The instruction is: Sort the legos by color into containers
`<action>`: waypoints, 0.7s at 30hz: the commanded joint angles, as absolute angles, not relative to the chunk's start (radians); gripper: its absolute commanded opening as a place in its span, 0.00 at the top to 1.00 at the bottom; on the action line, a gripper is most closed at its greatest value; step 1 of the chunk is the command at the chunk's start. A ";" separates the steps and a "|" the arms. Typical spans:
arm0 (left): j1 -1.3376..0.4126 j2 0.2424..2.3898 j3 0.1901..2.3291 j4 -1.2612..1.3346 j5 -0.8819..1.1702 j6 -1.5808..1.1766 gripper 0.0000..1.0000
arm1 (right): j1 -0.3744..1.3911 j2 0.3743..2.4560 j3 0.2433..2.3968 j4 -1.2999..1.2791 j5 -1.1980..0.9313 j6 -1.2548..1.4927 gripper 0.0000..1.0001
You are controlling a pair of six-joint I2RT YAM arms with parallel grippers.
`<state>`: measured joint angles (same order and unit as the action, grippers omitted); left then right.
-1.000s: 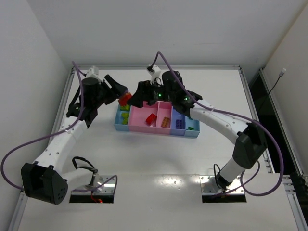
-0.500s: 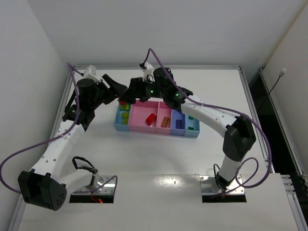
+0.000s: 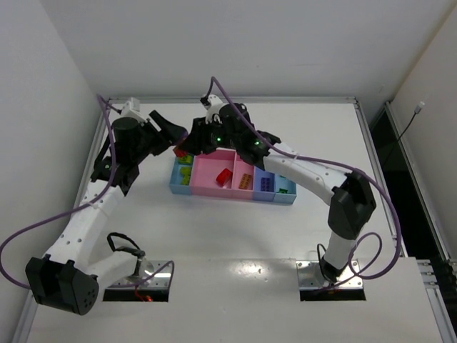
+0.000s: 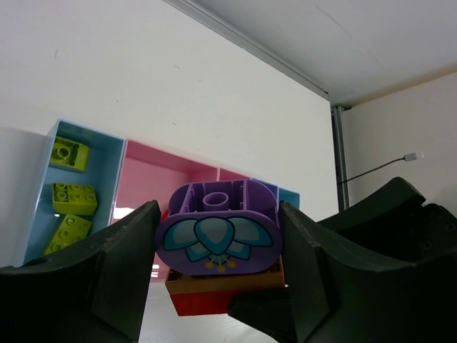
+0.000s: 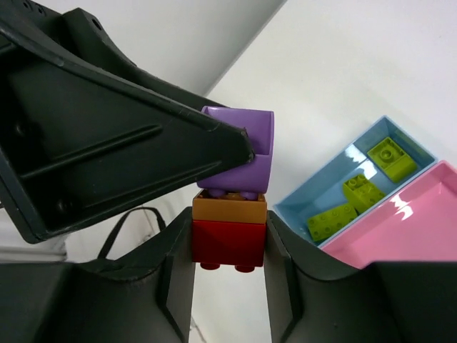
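A stack of three legos hangs above the table just behind the containers' left end: a purple rounded brick (image 4: 216, 232) with a flower print, an orange brick (image 5: 228, 209) and a red brick (image 5: 227, 243). My left gripper (image 4: 218, 236) is shut on the purple brick. From the other side, my right gripper (image 5: 228, 246) has its fingers pressed against both sides of the red brick. In the top view both grippers meet at the stack (image 3: 184, 149). The joined containers (image 3: 207, 187) lie in a row just in front of it.
Three lime bricks (image 4: 74, 199) lie in the left light blue bin (image 4: 114, 153). The wide pink bin (image 3: 207, 171) holds a red brick (image 3: 223, 176); orange (image 3: 245, 181), purple (image 3: 265, 184) and green (image 3: 283, 190) bricks sit in the bins to its right.
My right gripper has moved left to the stack and closed from wide open onto the red brick. The left arm has shifted slightly left, still holding the purple brick.
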<state>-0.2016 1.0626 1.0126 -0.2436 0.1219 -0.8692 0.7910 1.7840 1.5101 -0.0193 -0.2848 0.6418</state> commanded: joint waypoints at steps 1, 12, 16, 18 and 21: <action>-0.196 1.034 1.034 -0.204 0.143 -0.894 1.00 | 0.811 1.796 1.563 -0.008 -0.229 0.615 1.00; -0.144 1.034 1.034 -0.213 -0.014 -0.894 1.00 | 0.850 1.740 1.493 -0.017 -0.219 0.597 1.00; -0.095 1.034 1.034 -0.187 -0.037 -0.865 1.00 | 0.861 1.683 1.444 -0.026 -0.219 0.575 1.00; -0.086 1.034 1.043 -0.175 -0.037 -0.856 1.00 | 0.861 1.657 1.410 -0.038 -0.198 0.551 1.00; -0.086 1.043 1.054 -0.175 0.018 -0.798 1.00 | 0.839 1.579 1.349 -0.086 -0.131 0.497 1.00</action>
<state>-0.0948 1.0595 1.0126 -0.2260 -0.0174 -0.8490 0.8570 1.6897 1.3827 -0.0742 -0.2047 0.5591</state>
